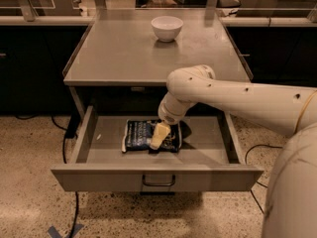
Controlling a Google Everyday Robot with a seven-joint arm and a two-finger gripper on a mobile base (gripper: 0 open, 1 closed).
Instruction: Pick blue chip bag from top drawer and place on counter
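Blue chip bag point(139, 135) lies flat on the floor of the open top drawer point(124, 177), a little toward 9 o'clock of the drawer's middle. Its long axis runs from 9 to 3 o'clock. Our gripper point(158, 135) is down on the bag, right of its centre, so most of the visible bag spreads toward 9 o'clock from it. We cannot tell whether the gripper has closed on it. The bag is dark navy, crinkled, with pale edges and lettering. The counter point(129, 53) waits at 12 o'clock, above.
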